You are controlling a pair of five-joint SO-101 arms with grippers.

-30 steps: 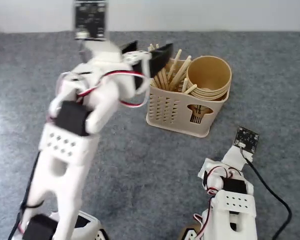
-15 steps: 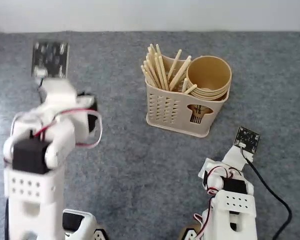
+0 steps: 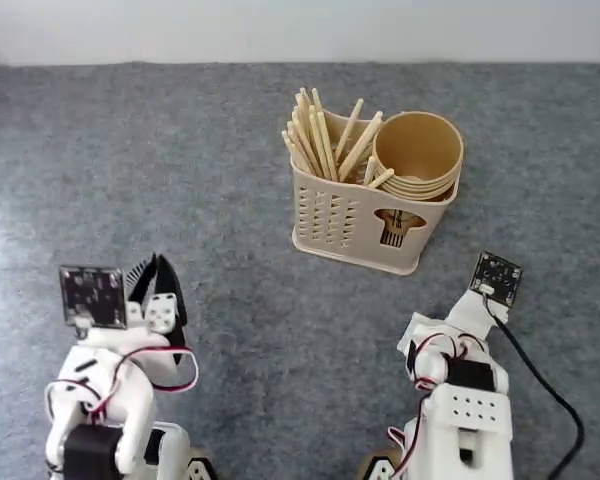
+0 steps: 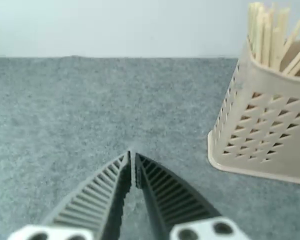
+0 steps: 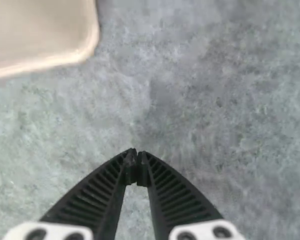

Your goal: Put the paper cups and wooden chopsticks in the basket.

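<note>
A beige perforated basket stands on the grey carpet right of centre; its side wall also appears in the left wrist view as the basket. Stacked paper cups sit in its right half and several wooden chopsticks stand upright in its left half. My left gripper is shut and empty, folded back at the front left, far from the basket. It also appears from above as the left gripper. My right gripper is shut and empty just over the carpet, with a corner of the basket ahead of it.
Grey carpet covers the whole table, with a pale wall along the back. The right arm is folded at the front right, trailing a black cable.
The left arm has pulled back from the basket's left rim to a folded pose at the front left. The right arm has not moved.
</note>
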